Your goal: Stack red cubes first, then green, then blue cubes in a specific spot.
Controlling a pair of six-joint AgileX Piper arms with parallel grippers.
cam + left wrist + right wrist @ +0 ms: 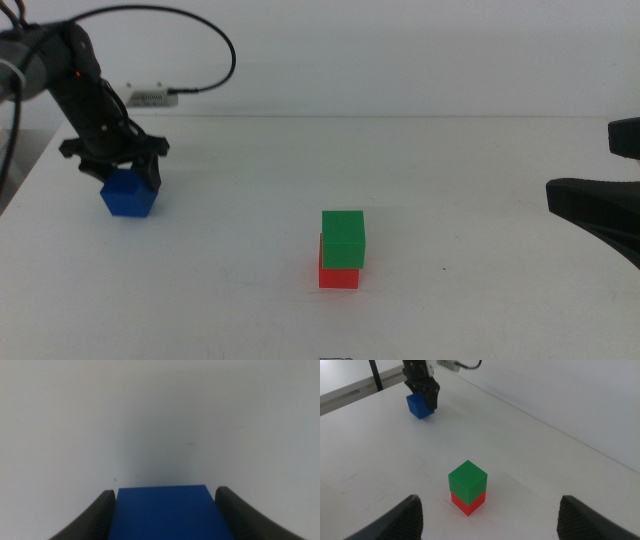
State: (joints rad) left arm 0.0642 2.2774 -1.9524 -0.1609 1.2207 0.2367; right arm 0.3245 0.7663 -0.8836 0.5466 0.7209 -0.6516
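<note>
Left gripper [128, 178] had jaws around blue cube [128, 195], w/ small gaps seen only in wrist view. Green cube [343, 238] sat on red cube [338, 274]. Right gripper [490, 515] jaws were apart.

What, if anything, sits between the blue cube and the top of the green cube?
Nothing visible. The left gripper straddles the blue cube at the table's far left; only bare table separates it from the green cube stacked on the red cube. The right gripper waits, open.
</note>
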